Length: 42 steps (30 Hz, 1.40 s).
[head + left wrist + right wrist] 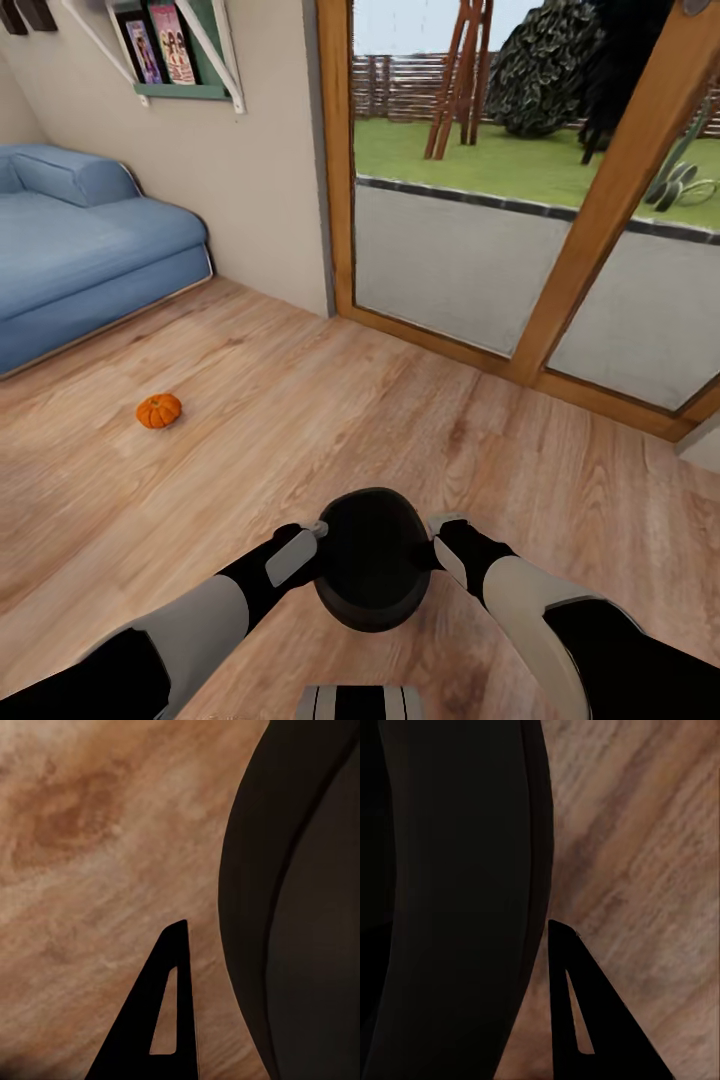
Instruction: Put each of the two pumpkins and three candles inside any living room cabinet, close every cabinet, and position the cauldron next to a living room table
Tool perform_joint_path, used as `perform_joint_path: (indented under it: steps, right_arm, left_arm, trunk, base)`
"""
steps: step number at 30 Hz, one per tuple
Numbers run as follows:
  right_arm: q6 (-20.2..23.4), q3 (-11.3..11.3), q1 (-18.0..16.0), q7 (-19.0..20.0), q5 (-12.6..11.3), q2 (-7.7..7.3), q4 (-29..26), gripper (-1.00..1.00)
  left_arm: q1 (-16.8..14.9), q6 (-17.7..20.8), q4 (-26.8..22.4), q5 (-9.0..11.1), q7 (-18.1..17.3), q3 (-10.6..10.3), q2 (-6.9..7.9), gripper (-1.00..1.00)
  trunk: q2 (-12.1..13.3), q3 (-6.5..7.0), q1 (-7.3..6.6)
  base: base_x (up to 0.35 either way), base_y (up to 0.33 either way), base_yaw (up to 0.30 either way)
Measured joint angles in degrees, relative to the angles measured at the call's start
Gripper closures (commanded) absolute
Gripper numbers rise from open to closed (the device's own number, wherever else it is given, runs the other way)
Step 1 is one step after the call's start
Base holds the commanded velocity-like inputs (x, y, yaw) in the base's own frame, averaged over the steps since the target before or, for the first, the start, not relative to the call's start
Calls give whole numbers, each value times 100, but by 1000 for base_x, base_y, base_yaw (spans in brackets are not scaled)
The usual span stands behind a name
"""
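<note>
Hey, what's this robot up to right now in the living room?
The robot has the black cauldron between its two arms, the left gripper on one side and the right gripper on the other, above the wooden floor. One pumpkin lies on the floor ahead to the left, near the blue sofa. Glass doors are straight ahead.

Cauldron point(372, 570) was matt black; floor point(300, 420) smooth wood-grain plank (satin sheen); sofa point(80, 250) blue cloth; pumpkin point(159, 410) ribbed, matt orange.

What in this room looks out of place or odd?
A pumpkin lies alone on the wooden floor, near the blue sofa. The black cauldron sits between the two arms, above the floor.
</note>
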Motion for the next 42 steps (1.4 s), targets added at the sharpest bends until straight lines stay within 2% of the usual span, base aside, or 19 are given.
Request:
perform_joint_path:
  steps: [42]
  right_arm:
    - [-3, 17, 5, 8, -13, 18, 1, 100]
  left_arm:
    - [0, -7, -14, 32, -41, -1, -10, 100]
  trunk:
    - [1, -1, 2]
  base:
    - [0, 0, 290]
